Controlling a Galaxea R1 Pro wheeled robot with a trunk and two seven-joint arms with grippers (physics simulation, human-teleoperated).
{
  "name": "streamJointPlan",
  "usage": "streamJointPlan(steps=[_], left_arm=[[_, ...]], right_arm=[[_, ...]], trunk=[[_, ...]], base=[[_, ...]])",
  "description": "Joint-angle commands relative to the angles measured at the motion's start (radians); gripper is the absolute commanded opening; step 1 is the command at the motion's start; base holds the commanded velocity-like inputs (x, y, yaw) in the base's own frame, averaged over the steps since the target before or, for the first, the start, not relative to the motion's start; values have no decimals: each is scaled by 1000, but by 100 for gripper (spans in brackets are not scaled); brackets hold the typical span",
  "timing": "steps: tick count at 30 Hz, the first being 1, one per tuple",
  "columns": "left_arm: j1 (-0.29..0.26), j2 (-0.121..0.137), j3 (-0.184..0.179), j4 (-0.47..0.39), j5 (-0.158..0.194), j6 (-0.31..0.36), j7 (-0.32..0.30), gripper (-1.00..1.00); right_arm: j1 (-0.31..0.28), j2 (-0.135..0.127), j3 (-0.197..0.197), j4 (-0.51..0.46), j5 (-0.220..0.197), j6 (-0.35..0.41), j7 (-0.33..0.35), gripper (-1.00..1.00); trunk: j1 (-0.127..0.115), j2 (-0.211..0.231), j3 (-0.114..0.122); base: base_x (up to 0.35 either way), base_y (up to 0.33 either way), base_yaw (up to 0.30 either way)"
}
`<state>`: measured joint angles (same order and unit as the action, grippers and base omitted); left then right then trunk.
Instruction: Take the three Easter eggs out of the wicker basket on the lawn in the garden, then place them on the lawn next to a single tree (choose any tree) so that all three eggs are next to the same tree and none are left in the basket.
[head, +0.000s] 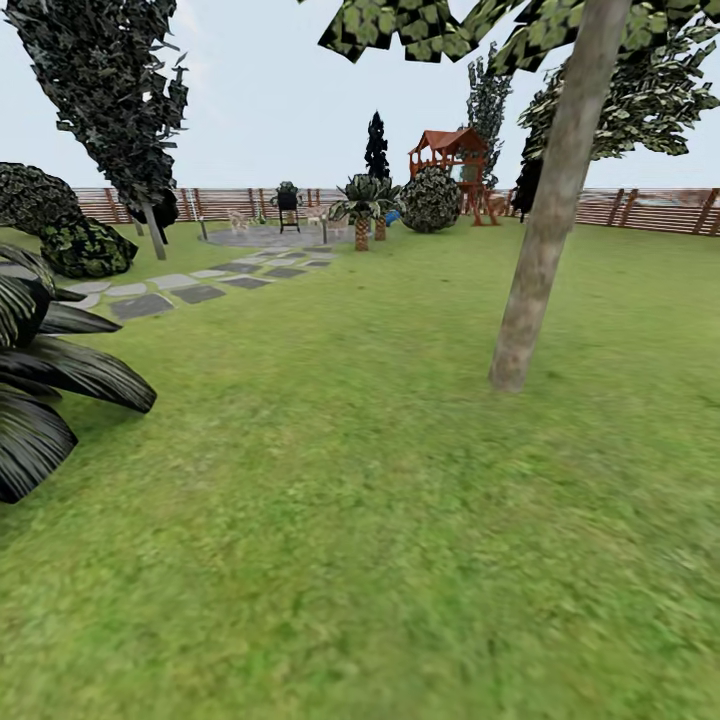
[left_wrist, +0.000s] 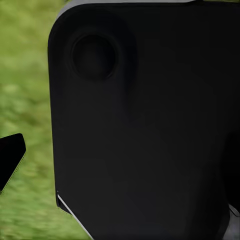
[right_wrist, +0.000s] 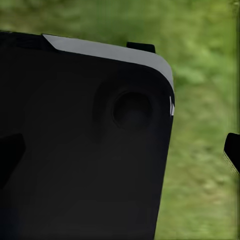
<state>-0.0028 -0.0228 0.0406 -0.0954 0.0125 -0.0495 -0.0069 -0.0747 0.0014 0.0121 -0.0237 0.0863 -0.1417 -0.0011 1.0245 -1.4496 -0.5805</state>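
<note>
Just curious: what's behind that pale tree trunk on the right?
Behind the trunk: lawn, the slat fence and dark foliage. What the trunk covers can't be seen.

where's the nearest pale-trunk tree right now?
In the head view the tree stands right of centre on the lawn, its trunk leaning slightly right, well in front of the red-brown playset by the back fence.

lawn (head: 330, 520) mottled green | tree (head: 545, 230) trunk grey-beige | fence (head: 650, 208) brown, seemingly slatted
</note>
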Motion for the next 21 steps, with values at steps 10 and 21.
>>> streamJointPlan(steps=[10,21], left_arm=[[0,0,4,0,1,-3,-1,100],[0,0,4,0,1,-4,-1,100]], right_arm=[[-1,0,0,1,9,-2,-3,100],[-1,0,0,1,9,-1,0,100]], trunk=[[1,0,-1],[1,0,-1]], base=[[323,0,0],[323,58,-71]])
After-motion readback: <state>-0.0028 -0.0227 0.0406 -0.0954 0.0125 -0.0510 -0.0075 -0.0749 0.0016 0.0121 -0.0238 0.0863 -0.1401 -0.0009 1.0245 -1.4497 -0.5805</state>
